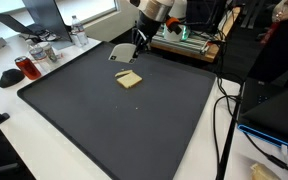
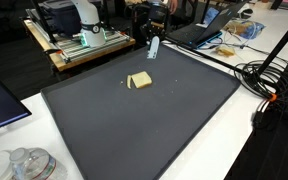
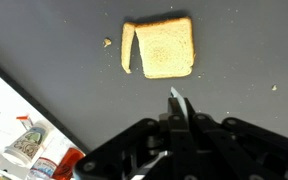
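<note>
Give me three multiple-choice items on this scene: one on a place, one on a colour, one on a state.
1. Where does the toast slice lie?
A. on the mat
B. on a laptop
C. on the white table

2. What colour is the mat?
A. red
B. dark grey
C. green

3. How is the hand?
A. wide open
B. pressing on the toast slice
C. shut on a thin blade, clear of the toast slice

Answers:
1 A: the slice lies flat on the mat in all views.
2 B: the mat reads dark grey in both exterior views.
3 C: the wrist view shows the blade pinched in the hand, with bare mat between it and the slice.
</note>
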`<action>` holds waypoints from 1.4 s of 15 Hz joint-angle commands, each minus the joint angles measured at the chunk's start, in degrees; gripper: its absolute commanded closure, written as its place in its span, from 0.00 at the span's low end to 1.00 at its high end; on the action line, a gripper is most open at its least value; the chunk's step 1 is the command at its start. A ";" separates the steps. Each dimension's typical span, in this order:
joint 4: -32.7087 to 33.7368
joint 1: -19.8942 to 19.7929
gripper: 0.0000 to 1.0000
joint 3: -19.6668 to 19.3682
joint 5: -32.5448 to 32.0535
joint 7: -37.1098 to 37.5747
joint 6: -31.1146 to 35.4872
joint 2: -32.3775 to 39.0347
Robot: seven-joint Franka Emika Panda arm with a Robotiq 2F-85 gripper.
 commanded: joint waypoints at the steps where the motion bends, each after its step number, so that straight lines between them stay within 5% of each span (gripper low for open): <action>1: 1.79 2.28 0.99 2.60 -3.53 6.13 -5.37 0.73; 6: 3.95 5.23 0.99 5.92 -5.54 10.32 -10.78 2.47; 12: 6.05 6.53 0.99 7.36 -4.07 6.55 -13.38 5.30; 17: 7.08 3.96 0.99 5.79 0.78 -3.43 -10.87 5.66; 21: 7.01 -0.22 0.99 3.26 9.05 -18.66 -6.56 4.87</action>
